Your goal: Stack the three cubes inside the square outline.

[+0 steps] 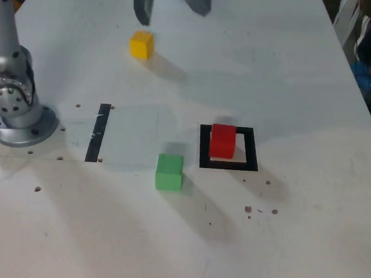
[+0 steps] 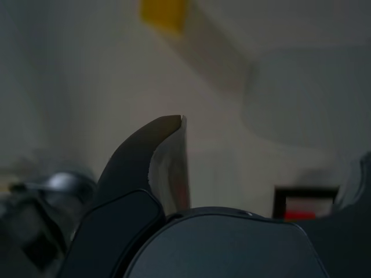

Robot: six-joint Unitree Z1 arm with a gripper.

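The white table (image 1: 273, 251) fills the exterior view, pocked with small holes and dark specks near the front. At the exterior view's left stands the arm's grey base (image 1: 9, 107), its links rising out of frame and coming back in at the far edge, where the gripper (image 1: 171, 4) hangs above the table. Only part of the gripper shows there, blurred; the wrist view shows one curved dark finger (image 2: 148, 159) with nothing against it, and the jaws look spread apart and empty.

A thin black tape strip (image 1: 98, 133) lies to the right of the base. Further right is the square outline (image 1: 202, 147), a thick black frame with a pale centre. The red cube (image 1: 223, 141) sits inside it, toward the far left part of the centre, with pale floor showing at its right and near sides. The green cube (image 1: 169, 172) rests on the bare table just left of the outline's near left corner, close to it but apart. The yellow cube (image 1: 142, 45) sits well apart at the far side, just below the gripper in the exterior view; in the wrist view it shows as a blurred yellow patch (image 2: 164, 13) ahead of the finger.

Judging by this, one cube is placed and the second pick is in hand, with yellow the likely target. The next move calls for lowering the open jaws around the yellow cube, square to its faces, and closing. Then it must be set squarely on the red cube, which sits off centre.
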